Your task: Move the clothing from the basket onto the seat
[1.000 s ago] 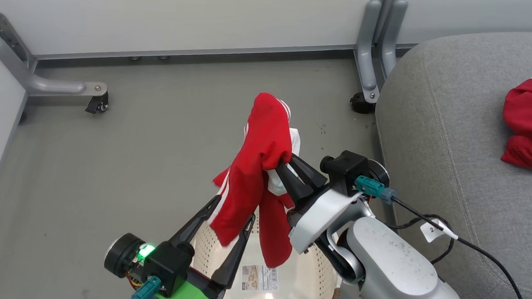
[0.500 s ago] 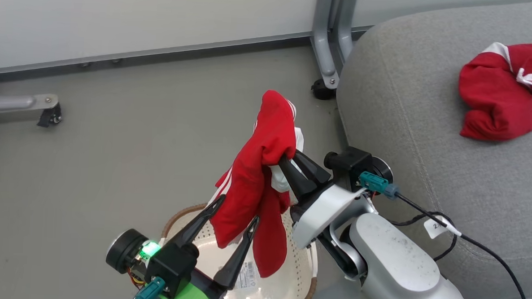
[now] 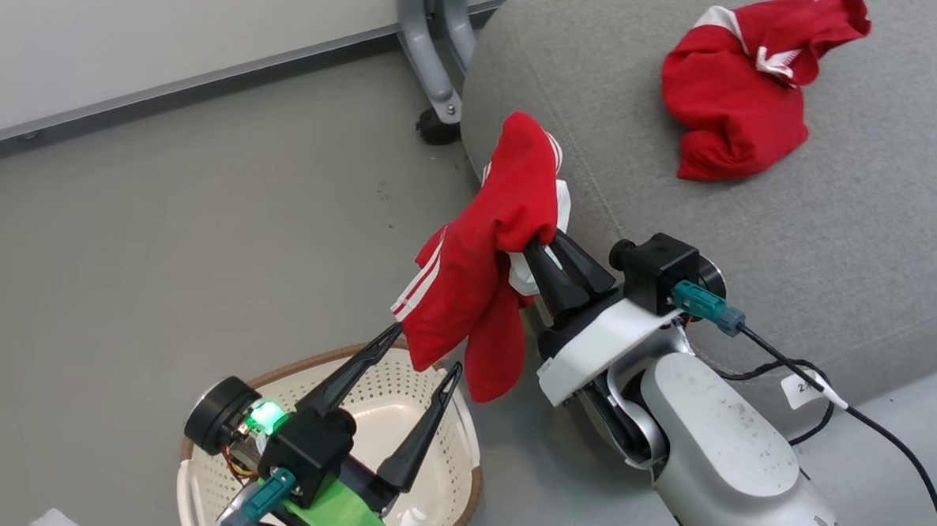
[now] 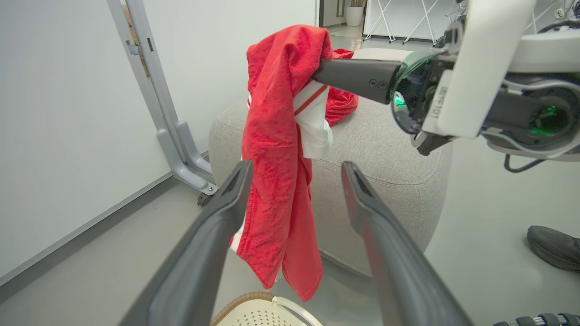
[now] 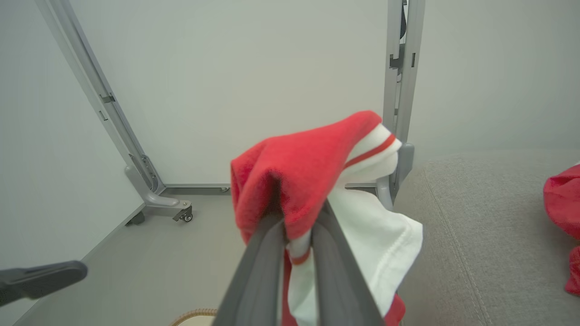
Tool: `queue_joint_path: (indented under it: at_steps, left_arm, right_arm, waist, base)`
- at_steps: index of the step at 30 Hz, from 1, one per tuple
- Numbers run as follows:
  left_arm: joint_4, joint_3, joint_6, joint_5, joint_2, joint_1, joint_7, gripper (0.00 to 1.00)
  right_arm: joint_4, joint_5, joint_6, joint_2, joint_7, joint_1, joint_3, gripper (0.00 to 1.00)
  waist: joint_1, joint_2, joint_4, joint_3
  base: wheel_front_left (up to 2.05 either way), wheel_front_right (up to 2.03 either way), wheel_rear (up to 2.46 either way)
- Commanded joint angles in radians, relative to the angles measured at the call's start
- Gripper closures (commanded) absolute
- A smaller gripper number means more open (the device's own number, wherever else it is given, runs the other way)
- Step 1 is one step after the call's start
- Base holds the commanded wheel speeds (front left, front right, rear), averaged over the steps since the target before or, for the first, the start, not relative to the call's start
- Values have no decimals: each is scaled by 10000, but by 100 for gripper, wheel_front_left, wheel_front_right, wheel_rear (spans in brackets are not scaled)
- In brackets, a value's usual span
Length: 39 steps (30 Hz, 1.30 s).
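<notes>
My right gripper is shut on a red clothing piece with white stripes, which hangs in the air beside the grey seat edge and above the floor. A second red garment lies bunched on the seat. The white basket with a brown rim stands on the floor at the bottom, under my left gripper, which is open with nothing between its fingers. The left wrist view has the held garment hanging just beyond its open fingers. In the right wrist view the cloth drapes over the shut fingertips.
A grey partition leg with a caster stands at the seat's far corner, along a white wall panel. A black cable trails from my right wrist. A dark shoe rests on the floor to the right in the left wrist view.
The camera has swung right, bringing more of the seat and the lying garment into view. My right gripper has carried the held garment off the basket toward the seat edge.
</notes>
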Motion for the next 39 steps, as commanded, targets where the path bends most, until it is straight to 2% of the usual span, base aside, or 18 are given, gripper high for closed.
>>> queue_joint_path:
  at_steps: [1, 12, 21, 27, 39]
  left_arm:
    - [-14, 4, 22, 88, 136, -245, 35, 0]
    - [-291, 4, 15, 166, 362, -475, 279, 0]
    - [-636, -77, -115, 367, 480, -1011, 503, 0]
    - [-910, -128, -295, 515, 468, -1619, 580, 0]
    - [-1450, -271, -735, 1083, 614, -3271, 705, 0]
  right_arm:
    - [-96, -76, 0, 35, -110, 135, -109, 100]
    - [-370, -225, 0, 102, -230, 340, -846, 100]
    - [-740, -503, 0, -147, -300, -315, -2051, 100]
    - [-874, -648, 0, -860, -261, -1690, -3443, 100]
    - [-518, -792, -1, -3048, 550, -5159, -6299, 100]
  waist:
    - [0, -1, -898, 439]
    - [0, -1, -1860, 987]
    - [0, -1, -1772, 1622]
    - [0, -1, -1357, 2248]
    - [0, -1, -196, 4183]
  base:
    - [0, 0, 0]
    - [0, 0, 0]
    - [0, 0, 0]
    - [0, 0, 0]
    - [0, 0, 0]
